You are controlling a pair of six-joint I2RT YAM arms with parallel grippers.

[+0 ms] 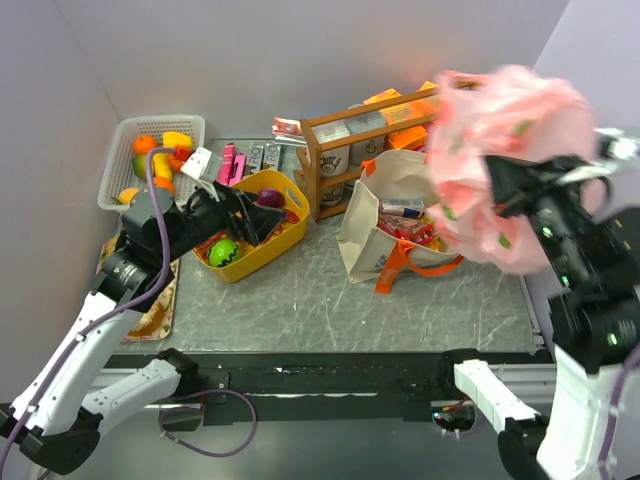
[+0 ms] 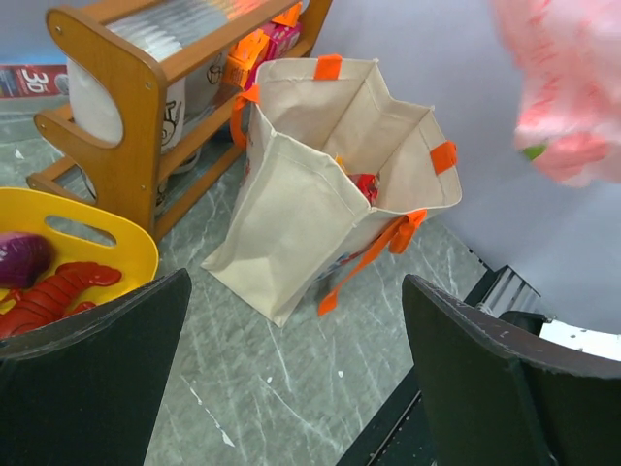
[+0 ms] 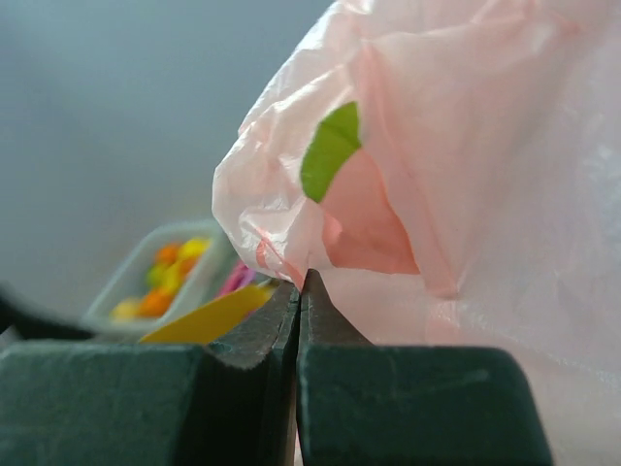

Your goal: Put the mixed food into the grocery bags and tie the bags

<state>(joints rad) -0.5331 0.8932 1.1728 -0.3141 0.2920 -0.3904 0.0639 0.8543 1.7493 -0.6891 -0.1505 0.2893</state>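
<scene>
The left arm reaches forward well above the table, its hand (image 2: 296, 291) spread with both fingers wide apart and gripping nothing, while the right arm stands raised high, its hand (image 3: 300, 283) pinched tight on a fold of the pink plastic bag (image 3: 466, 194).

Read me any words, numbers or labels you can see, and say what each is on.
"3D": on the red packet behind the wooden rack.
Dark print on the mugs in the rack: too blurred to read.
Print on the cream tote: too small to read.
Nothing else is legible.
</scene>
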